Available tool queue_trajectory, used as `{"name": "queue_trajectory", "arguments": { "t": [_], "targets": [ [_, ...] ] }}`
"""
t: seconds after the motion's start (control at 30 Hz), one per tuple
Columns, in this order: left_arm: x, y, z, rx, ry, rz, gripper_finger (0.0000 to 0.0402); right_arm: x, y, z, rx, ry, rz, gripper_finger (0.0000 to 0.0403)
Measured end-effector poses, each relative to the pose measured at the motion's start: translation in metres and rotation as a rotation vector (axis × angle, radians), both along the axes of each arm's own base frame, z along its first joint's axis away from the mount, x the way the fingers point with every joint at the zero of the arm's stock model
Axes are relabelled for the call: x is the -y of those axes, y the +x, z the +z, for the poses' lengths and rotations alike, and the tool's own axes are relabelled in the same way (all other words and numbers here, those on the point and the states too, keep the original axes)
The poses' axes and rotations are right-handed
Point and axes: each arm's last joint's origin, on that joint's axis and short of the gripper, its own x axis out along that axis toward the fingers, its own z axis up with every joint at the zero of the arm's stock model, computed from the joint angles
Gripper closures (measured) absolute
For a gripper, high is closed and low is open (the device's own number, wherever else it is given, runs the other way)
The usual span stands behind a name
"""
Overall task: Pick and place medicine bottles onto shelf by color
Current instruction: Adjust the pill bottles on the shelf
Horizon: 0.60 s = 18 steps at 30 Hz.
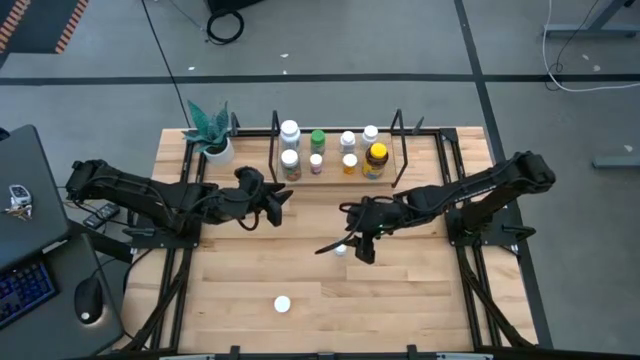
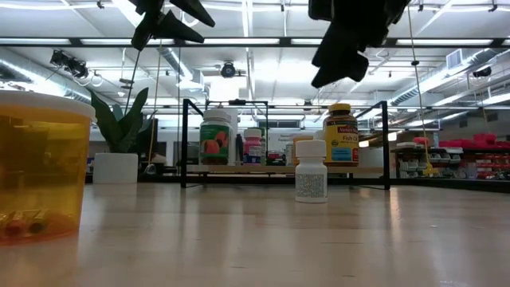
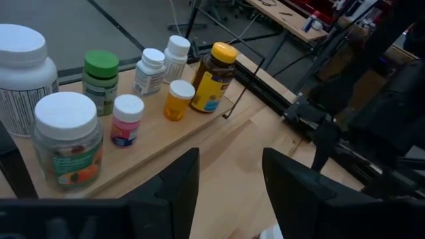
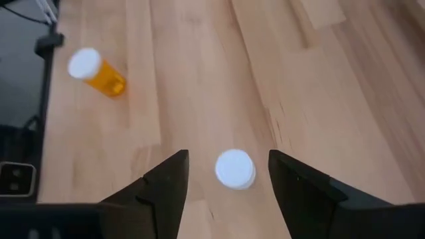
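A small white medicine bottle (image 4: 234,168) stands upright on the table (image 1: 420,300), also seen in the low view (image 2: 311,171). My right gripper (image 4: 228,156) hangs open above it (image 2: 339,68), one finger to each side and well clear of its cap. An orange bottle with a white cap (image 1: 283,304) rests near the table's front edge. Several bottles stand on the shelf (image 1: 335,176) at the far middle, among them a green-capped one (image 3: 101,79) and an amber one with a yellow cap (image 3: 214,76). My left gripper (image 3: 229,166) hovers open and holds nothing, in front of the shelf's left part (image 1: 283,197).
A potted plant (image 1: 212,132) stands at the far left corner beside the shelf. The shelf's black upright loops (image 1: 398,150) rise at both ends. Black frame rails (image 1: 170,290) run along both table sides. A laptop and a mouse (image 1: 90,300) lie off the table's left edge.
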Motion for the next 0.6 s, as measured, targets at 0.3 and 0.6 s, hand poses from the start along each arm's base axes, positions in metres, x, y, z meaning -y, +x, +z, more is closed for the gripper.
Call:
{"name": "queue_trajectory", "arguments": {
  "t": [0.3, 0.6],
  "targets": [
    [0.004, -0.003, 0.012, 0.01, -0.012, -0.163, 0.023, 0.003, -0.017, 0.026, 0.078, 0.036, -0.02, 0.0188],
    [0.013, -0.047, 0.031, -0.023, 0.114, -0.229, 0.023, 0.033, -0.036, 0.05, 0.119, 0.083, -0.097, 0.0188]
  ]
}}
